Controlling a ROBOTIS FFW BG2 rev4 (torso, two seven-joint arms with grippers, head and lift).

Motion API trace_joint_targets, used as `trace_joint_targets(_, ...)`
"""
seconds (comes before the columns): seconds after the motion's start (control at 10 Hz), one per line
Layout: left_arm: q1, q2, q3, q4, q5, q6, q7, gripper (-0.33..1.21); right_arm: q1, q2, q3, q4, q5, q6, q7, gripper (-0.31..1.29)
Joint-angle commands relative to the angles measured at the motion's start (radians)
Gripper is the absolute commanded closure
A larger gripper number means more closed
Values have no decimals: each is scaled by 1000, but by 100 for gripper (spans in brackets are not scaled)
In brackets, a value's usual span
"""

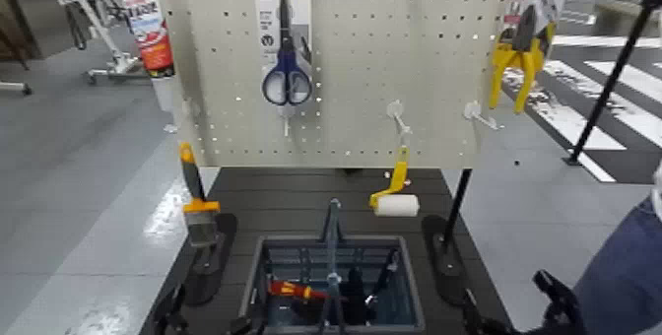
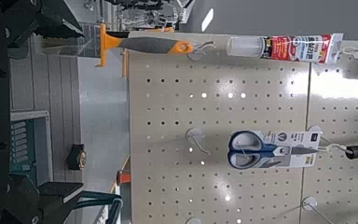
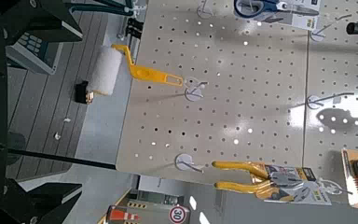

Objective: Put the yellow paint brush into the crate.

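The yellow paint brush [image 1: 200, 206] hangs at the pegboard's left edge, handle up and grey bristles down; it also shows in the left wrist view [image 2: 149, 44]. The dark grey crate [image 1: 271, 250] stands on the table below the board, its upright handle bar [image 1: 334, 231] in the middle and a red-handled tool [image 1: 291, 288] inside. A corner of the crate shows in the left wrist view [image 2: 23, 140]. My left gripper [image 2: 70, 110] is open and empty, low beside the crate's left side [image 1: 172, 314]. My right gripper [image 3: 65, 110] is open and empty, low at the crate's right [image 1: 483, 319].
On the pegboard [image 1: 374, 93] hang blue scissors [image 1: 286, 73], a yellow-handled roller [image 1: 396, 196] and yellow pliers [image 1: 522, 53]. A sealant tube [image 1: 148, 24] hangs at the upper left. Two black board feet [image 1: 212, 250] flank the crate. A person's blue trouser leg is at the right edge.
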Motion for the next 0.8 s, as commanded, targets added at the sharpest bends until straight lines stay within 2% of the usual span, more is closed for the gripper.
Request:
trace_joint_targets(0.1,-2,-66,5,0,0,2,0,14,0,0,0,0,0,2,1,16)
trace_joint_targets(0.3,-7,-67,15,0,28,19,-9,15,-2,0,2,0,0,5,1,16)
trace_joint_targets(0.4,-19,-72,46,0,65,36,-38,15,-3,1,2,0,0,6,1,16)
trace_joint_targets(0.6,-53,-89,138,-18,120,148,-190,15,-5,1,3,2,0,9,1,16)
trace_joint_targets(0.8,-111,-81,225,-43,197,341,-347,14,-5,3,5,3,0,11,1,16)
